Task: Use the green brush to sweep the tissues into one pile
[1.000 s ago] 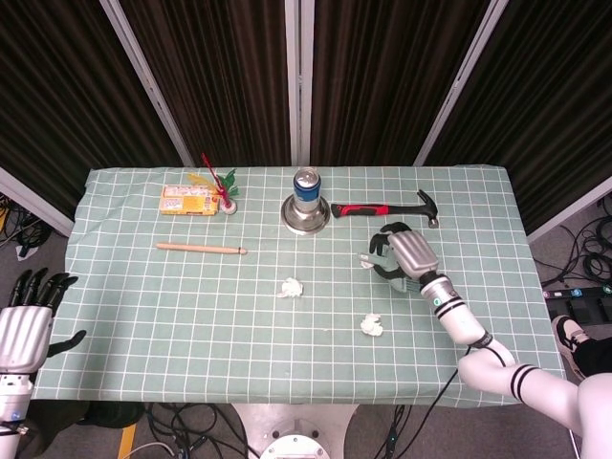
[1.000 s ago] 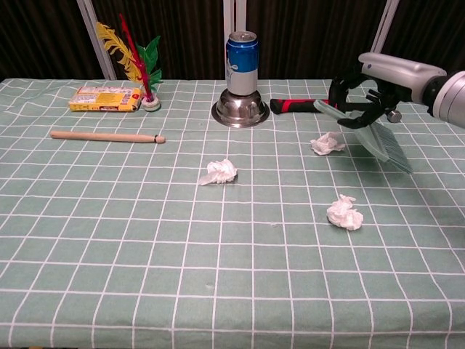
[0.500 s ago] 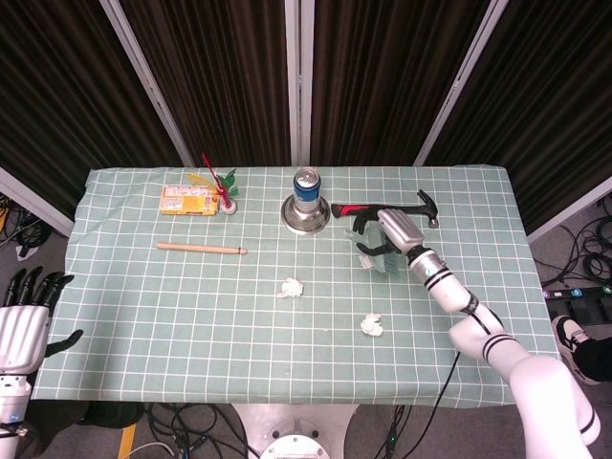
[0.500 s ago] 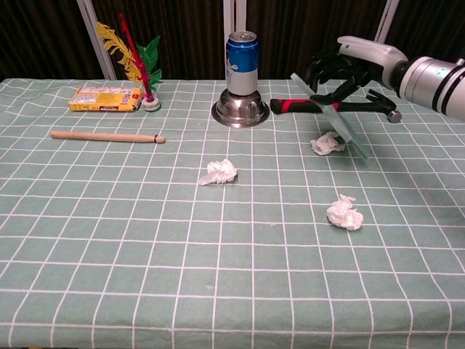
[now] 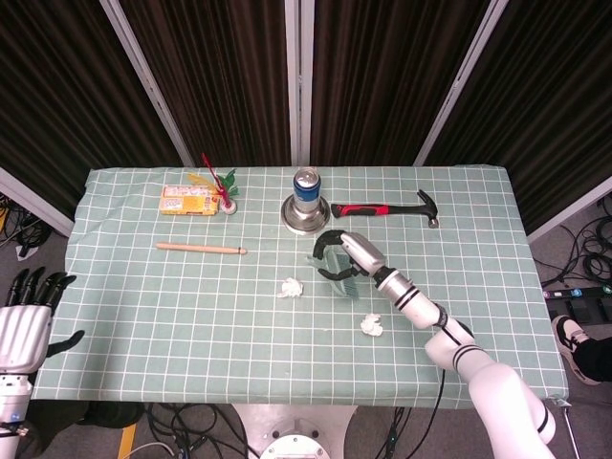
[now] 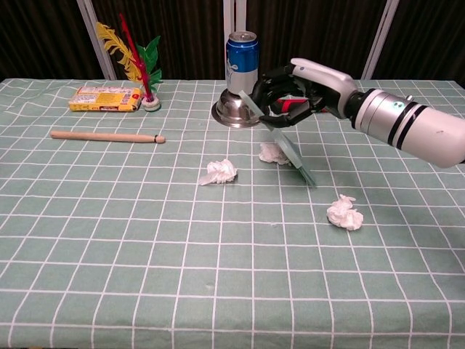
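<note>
Your right robot hand gripped the green brush, bristles angled down against one tissue on the worktop. A second tissue lay just left of it; a third sat apart, nearer the front. Your left robot hand hung open and empty off the worktop's left edge.

A counter draped in a pale green cloth with a white grid fills the middle of the frame. Behind it, across the top, hang dark pleated curtains divided by slanted pale metal poles. Grey floor with black cables shows at right.
</note>
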Controlling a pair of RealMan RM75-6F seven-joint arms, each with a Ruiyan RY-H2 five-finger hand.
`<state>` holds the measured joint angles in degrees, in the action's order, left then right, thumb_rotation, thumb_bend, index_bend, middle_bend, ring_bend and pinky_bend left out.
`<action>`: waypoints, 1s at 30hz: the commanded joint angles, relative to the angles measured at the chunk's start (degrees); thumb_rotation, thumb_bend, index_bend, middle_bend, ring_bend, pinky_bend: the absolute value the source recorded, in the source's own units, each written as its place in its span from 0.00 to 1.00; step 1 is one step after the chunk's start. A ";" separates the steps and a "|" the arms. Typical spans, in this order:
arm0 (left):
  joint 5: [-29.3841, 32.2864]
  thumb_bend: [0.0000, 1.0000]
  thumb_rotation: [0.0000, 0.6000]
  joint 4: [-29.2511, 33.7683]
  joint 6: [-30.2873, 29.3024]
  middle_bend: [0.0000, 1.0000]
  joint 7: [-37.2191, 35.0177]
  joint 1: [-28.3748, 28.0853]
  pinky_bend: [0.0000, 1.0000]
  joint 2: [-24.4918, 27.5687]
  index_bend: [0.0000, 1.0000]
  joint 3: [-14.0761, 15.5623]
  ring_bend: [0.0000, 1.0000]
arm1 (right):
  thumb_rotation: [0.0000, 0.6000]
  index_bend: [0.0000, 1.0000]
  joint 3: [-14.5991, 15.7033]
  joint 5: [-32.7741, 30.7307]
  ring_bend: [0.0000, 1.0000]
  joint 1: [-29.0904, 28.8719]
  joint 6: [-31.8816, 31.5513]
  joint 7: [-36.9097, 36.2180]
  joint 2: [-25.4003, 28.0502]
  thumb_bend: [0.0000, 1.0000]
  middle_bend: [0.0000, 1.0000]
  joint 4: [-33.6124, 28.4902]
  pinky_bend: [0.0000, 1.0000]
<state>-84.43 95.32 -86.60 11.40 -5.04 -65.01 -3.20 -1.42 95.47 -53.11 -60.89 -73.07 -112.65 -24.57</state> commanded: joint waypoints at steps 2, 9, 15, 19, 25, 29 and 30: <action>-0.15 0.00 1.00 -0.41 -0.26 0.17 -0.56 0.22 0.06 -0.15 0.18 0.12 0.06 | 1.00 0.62 -0.39 -0.59 0.25 -0.91 -1.00 0.67 -2.69 0.38 0.60 0.31 0.24; -0.50 0.00 1.00 -1.23 -0.36 0.17 -1.63 0.33 0.06 -0.55 0.18 0.27 0.06 | 1.00 0.62 -2.22 -2.34 0.25 -2.41 -1.69 2.34 -5.46 0.38 0.60 0.51 0.24; -0.80 0.00 1.00 -2.16 -0.54 0.17 -2.60 0.27 0.06 -0.99 0.18 0.15 0.06 | 1.00 0.62 -4.20 -4.13 0.26 -3.89 -1.59 5.02 -7.08 0.38 0.60 0.06 0.24; -1.05 0.00 1.00 -2.68 -0.51 0.17 -3.17 0.23 0.06 -1.11 0.18 0.20 0.06 | 1.00 0.62 -4.99 -4.81 0.26 -4.05 -2.59 6.54 -6.51 0.38 0.61 -1.18 0.24; -1.48 0.00 1.00 -3.33 -0.60 0.17 -3.91 0.05 0.06 -1.27 0.18 0.09 0.06 | 1.00 0.62 -5.84 -5.68 0.26 -1.87 -6.27 10.34 -1.82 0.42 0.61 -5.66 0.24; -2.06 0.00 1.00 -3.67 -0.48 0.17 -4.22 -0.38 0.06 -1.25 0.18 -0.05 0.06 | 1.00 0.62 -5.54 -6.26 0.26 1.58 -8.56 14.64 4.33 0.43 0.61 -13.39 0.24; -2.19 0.00 1.00 -3.73 -0.47 0.17 -4.24 -0.47 0.06 -1.26 0.18 -0.08 0.06 | 1.00 0.62 -5.26 -6.30 0.26 2.47 -8.93 15.80 5.95 0.43 0.61 -15.63 0.24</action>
<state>-86.60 91.62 -87.08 7.18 -5.48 -66.27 -3.27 -6.98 89.63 -53.23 -68.09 -60.47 -110.83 -35.16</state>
